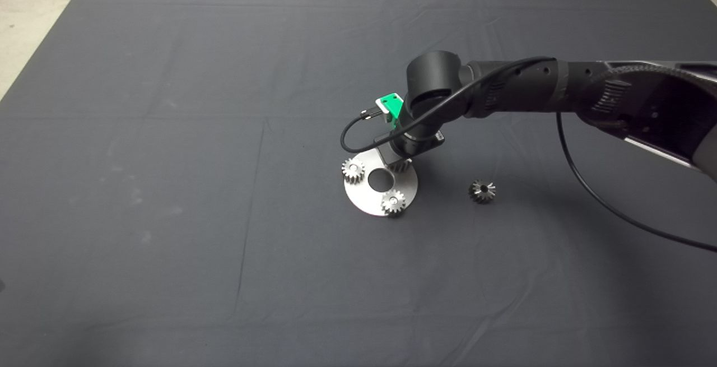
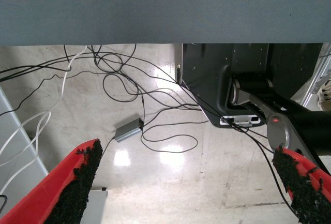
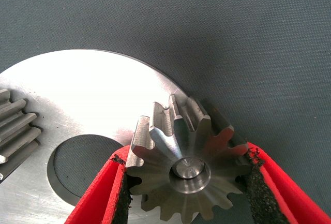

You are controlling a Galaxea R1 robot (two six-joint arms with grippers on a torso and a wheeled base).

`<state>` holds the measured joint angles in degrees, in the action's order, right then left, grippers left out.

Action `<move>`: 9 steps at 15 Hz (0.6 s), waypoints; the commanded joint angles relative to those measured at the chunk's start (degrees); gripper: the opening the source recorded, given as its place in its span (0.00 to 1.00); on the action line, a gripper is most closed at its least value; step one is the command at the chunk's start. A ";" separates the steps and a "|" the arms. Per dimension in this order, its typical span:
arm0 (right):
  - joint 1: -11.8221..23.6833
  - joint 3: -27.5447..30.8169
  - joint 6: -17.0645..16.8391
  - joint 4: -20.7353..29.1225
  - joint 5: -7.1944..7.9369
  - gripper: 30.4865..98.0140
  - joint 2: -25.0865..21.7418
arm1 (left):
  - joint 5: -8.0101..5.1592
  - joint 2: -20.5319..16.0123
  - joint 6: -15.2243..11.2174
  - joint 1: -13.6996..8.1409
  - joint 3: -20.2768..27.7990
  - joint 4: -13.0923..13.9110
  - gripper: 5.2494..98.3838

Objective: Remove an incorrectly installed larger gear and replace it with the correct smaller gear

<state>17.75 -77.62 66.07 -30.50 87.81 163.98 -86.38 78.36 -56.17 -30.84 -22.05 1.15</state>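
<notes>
My right gripper (image 1: 399,161) reaches down onto the far right part of the round silver plate (image 1: 367,199). In the right wrist view its red fingers (image 3: 103,193) press on both sides of the smaller gear (image 3: 186,151), which sits on the plate (image 3: 88,94) with a pin showing in its centre. From the head view this gear (image 1: 400,166) is mostly hidden under the gripper. The larger gear (image 1: 482,190), with long teeth and a dark centre hole, lies alone on the mat right of the plate. My left gripper (image 2: 189,151) is parked off the mat, open and holding nothing.
Two other small gears (image 1: 353,171) (image 1: 393,201) sit on the plate around its round centre hole (image 1: 381,180); one of them (image 3: 15,125) shows beside the held gear. A black cable (image 1: 605,199) hangs from the right arm over the mat. The left wrist view shows floor, cables and the robot's base.
</notes>
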 commanded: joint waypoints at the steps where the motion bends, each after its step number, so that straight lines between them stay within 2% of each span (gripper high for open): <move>1: 1.77 2.72 0.81 -1.67 4.83 0.27 0.08 | -0.19 -0.44 0.19 0.08 0.80 0.70 0.85; 5: 1.85 5.39 1.51 -1.49 4.74 0.24 0.34 | -0.10 -0.44 0.19 0.08 0.80 0.70 0.85; 9: 2.53 5.39 1.51 -1.23 4.83 0.23 0.01 | -0.10 -0.35 0.19 0.08 0.80 0.63 0.85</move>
<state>17.66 -74.31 67.15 -31.13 88.59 163.81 -86.38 78.24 -56.17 -30.84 -22.05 1.15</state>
